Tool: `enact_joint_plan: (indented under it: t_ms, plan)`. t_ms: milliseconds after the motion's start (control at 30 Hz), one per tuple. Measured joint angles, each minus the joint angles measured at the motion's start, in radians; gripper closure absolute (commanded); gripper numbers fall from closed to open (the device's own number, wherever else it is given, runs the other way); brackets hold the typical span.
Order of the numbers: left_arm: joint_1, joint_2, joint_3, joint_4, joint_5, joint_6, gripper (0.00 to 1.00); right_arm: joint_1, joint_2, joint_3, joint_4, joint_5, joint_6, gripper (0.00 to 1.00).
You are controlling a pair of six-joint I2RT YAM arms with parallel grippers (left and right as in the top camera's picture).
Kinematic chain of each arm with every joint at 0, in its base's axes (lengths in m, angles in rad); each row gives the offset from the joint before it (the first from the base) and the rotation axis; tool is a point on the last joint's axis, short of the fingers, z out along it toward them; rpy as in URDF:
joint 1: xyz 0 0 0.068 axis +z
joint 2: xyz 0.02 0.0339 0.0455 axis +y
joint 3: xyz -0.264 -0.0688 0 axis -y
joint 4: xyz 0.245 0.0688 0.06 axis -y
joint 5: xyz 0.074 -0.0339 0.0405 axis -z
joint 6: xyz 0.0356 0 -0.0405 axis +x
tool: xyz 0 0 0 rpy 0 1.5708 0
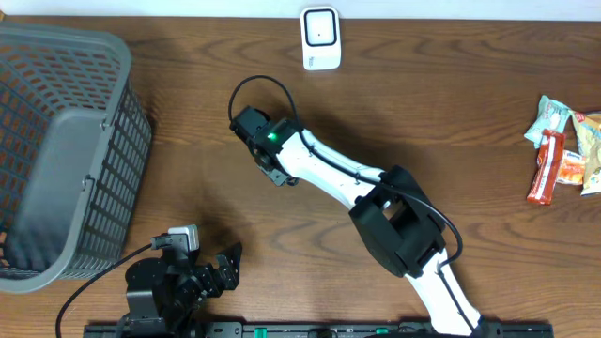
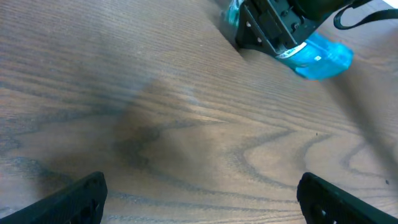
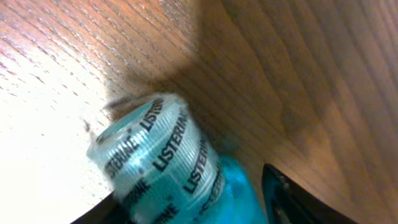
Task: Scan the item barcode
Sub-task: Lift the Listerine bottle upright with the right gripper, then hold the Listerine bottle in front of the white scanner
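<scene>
Listerine bottle between right jaws, on table.

Overhead view: even, moderately bright light, sharp across the table, with one soft shadow lying just beside the right end effector. Left wrist view: mostly sharp focus, with a diffuse dark patch on the wood ahead of the left end effector, whose tips blur at the lower corners. Right wrist view: strong glare bleaches the wood left of the bottle cap between the right end effector's tips; the cap's lettering is smeared and deep shadow lies beyond it.
</scene>
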Motion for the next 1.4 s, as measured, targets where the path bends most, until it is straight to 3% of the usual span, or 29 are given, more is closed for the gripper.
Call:
enact_joint_plan:
  t_ms: [100, 233, 433, 667, 933, 1200, 1400]
  plan:
    - [0.0, 0.0, 0.0, 0.0, 0.0, 0.0, 0.02, -0.021, 0.0, 0.004, -0.005, -0.059, -0.001, 0.46]
    - [0.0, 0.0, 0.0, 0.0, 0.0, 0.0, 0.02, -0.051, 0.0, 0.006, -0.015, -0.148, -0.006, 0.57]
    - [0.0, 0.0, 0.0, 0.0, 0.0, 0.0, 0.02, -0.09, -0.002, 0.013, -0.045, -0.22, -0.001, 0.8]
    - [0.0, 0.0, 0.0, 0.0, 0.0, 0.0, 0.02, -0.149, -0.003, 0.034, -0.078, -0.247, 0.176, 0.98]
    - [0.0, 0.0, 0.0, 0.0, 0.0, 0.0, 0.02, -0.249, 0.045, 0.132, -0.261, -0.282, 0.617, 0.99]
    - [0.0, 0.0, 0.0, 0.0, 0.0, 0.0, 0.02, -0.311, 0.061, 0.161, -0.533, -0.328, 1.357, 0.99]
    - [0.0, 0.0, 0.0, 0.0, 0.0, 0.0, 0.02, -0.347, 0.061, 0.161, -0.619, -0.396, 1.78, 0.99]
